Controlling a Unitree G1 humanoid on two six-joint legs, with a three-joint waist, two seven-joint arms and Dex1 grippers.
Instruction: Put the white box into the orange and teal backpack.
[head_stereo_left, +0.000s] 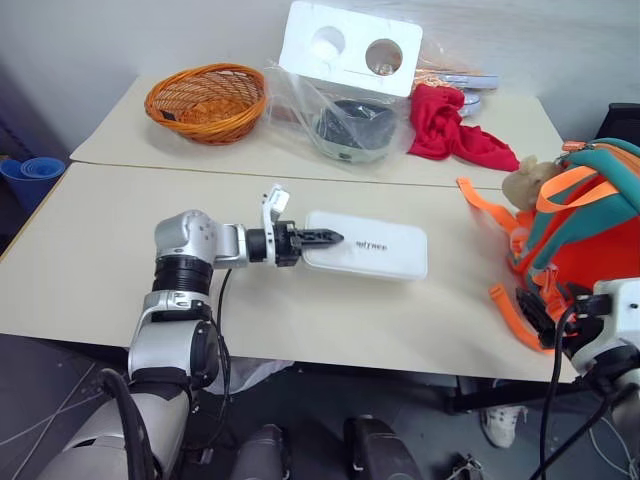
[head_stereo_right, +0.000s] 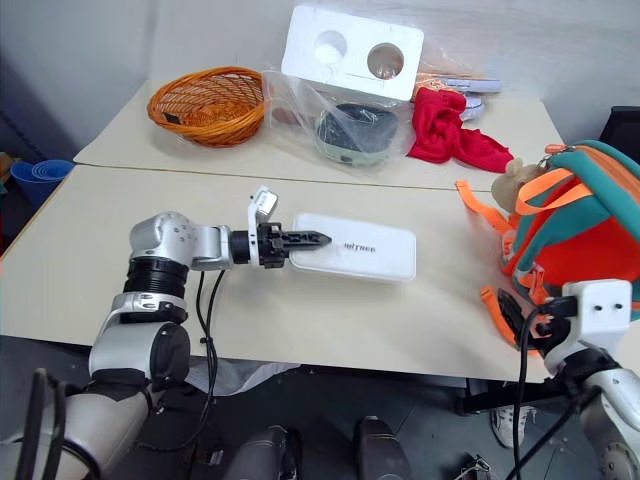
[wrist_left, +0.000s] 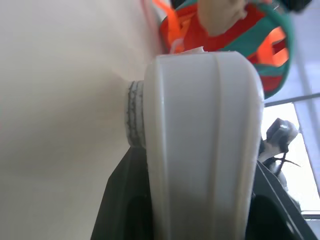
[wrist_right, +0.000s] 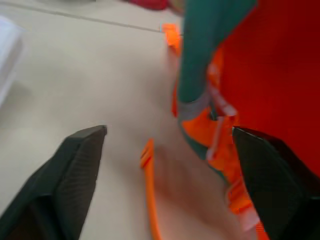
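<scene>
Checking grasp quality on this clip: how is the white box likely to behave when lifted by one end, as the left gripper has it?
The white box looks rigid: flat, crisp rounded edges, so it probably won't sag. The left gripper clamps only its short end, so the long overhang may lever downward or twist. Its smooth glossy shell, seen between the fingers, could slip.

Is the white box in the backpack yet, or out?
Out. The white box is held above the table, left gripper clamping its end, apart from the backpack.
</scene>
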